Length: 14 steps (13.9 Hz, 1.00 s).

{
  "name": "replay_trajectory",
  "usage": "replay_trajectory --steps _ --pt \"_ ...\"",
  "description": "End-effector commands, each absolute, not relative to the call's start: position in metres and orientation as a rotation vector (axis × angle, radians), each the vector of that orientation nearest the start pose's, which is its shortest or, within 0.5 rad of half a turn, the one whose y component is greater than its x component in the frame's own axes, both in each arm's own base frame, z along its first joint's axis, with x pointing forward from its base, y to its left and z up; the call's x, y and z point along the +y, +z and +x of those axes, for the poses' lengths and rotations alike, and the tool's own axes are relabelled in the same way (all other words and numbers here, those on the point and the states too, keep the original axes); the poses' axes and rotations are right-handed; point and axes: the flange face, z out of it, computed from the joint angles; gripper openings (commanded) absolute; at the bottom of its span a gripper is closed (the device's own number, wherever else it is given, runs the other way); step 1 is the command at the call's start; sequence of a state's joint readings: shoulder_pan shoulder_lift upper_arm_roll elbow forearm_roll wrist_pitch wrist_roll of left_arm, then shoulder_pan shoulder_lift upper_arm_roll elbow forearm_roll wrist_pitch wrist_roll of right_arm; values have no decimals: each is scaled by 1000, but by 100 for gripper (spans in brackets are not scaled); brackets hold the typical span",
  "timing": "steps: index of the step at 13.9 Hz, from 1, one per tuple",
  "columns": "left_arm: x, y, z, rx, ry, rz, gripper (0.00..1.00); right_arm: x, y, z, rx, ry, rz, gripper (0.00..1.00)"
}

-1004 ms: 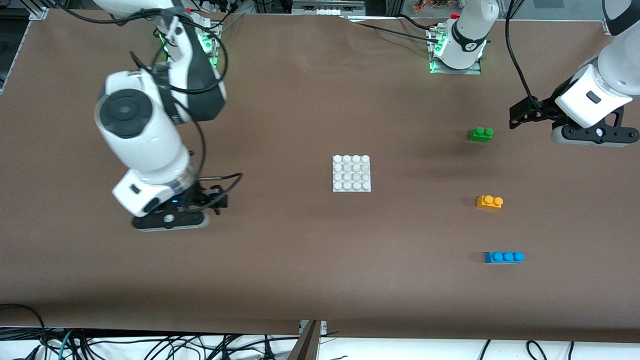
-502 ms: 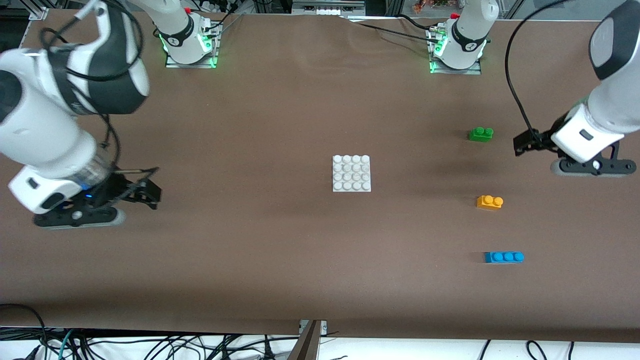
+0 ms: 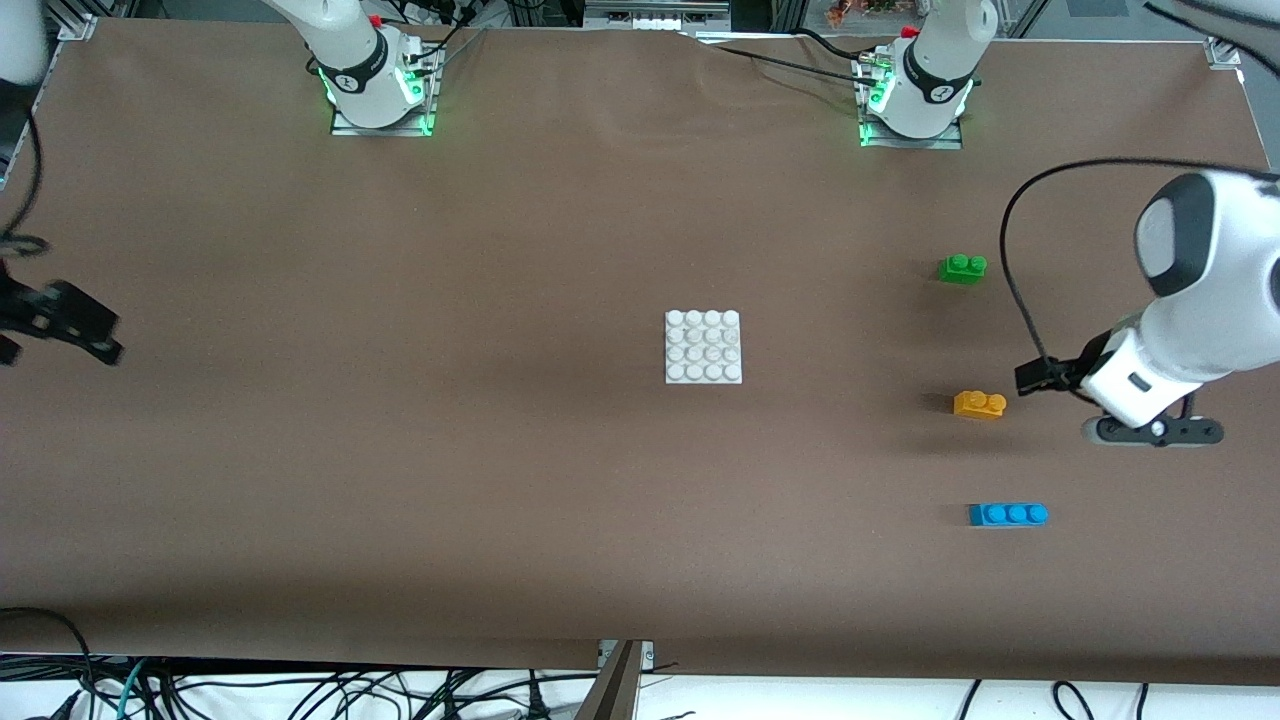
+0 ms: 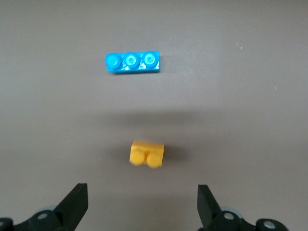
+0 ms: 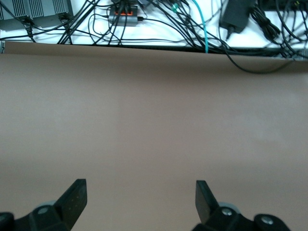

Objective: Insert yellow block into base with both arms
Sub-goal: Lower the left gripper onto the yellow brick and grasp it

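Note:
The yellow block (image 3: 980, 404) lies on the brown table between a green brick and a blue brick; it also shows in the left wrist view (image 4: 147, 153), apart from the fingers. The white studded base (image 3: 703, 346) sits mid-table with nothing on it. My left gripper (image 3: 1155, 430) hangs over the table beside the yellow block, toward the left arm's end, and it is open (image 4: 142, 204) and empty. My right gripper (image 5: 139, 199) is open and empty over bare table at the right arm's end. Only a black part of its wrist (image 3: 60, 325) shows in the front view.
A green two-stud brick (image 3: 962, 268) lies farther from the front camera than the yellow block. A blue three-stud brick (image 3: 1008, 514) lies nearer to it and also shows in the left wrist view (image 4: 132, 62). Cables (image 5: 159, 24) hang off the table edge.
The left gripper has moved from beside the green brick to beside the yellow block. The right arm has swung out toward its end of the table, mostly leaving the front view.

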<state>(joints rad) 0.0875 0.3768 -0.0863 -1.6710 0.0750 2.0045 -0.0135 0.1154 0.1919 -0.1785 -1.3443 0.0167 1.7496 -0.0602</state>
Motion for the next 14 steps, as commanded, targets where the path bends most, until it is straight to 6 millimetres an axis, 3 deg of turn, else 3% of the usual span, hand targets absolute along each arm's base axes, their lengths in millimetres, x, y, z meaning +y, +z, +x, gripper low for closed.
replay_trajectory --steps 1,3,7,10,14 --pt "22 336 650 156 47 -3090 100 -46 628 602 15 -293 -3147 100" --pt "39 299 638 182 14 -3096 100 -50 628 598 15 -271 -3153 100" --pt "45 237 613 244 -39 -3102 100 -47 623 583 -33 -172 -3200 100" --pt "50 218 607 242 -24 -3108 100 -49 621 585 -52 -144 -3198 100" --pt "46 216 607 287 -18 -3111 100 -46 617 587 -48 -133 -3198 100"
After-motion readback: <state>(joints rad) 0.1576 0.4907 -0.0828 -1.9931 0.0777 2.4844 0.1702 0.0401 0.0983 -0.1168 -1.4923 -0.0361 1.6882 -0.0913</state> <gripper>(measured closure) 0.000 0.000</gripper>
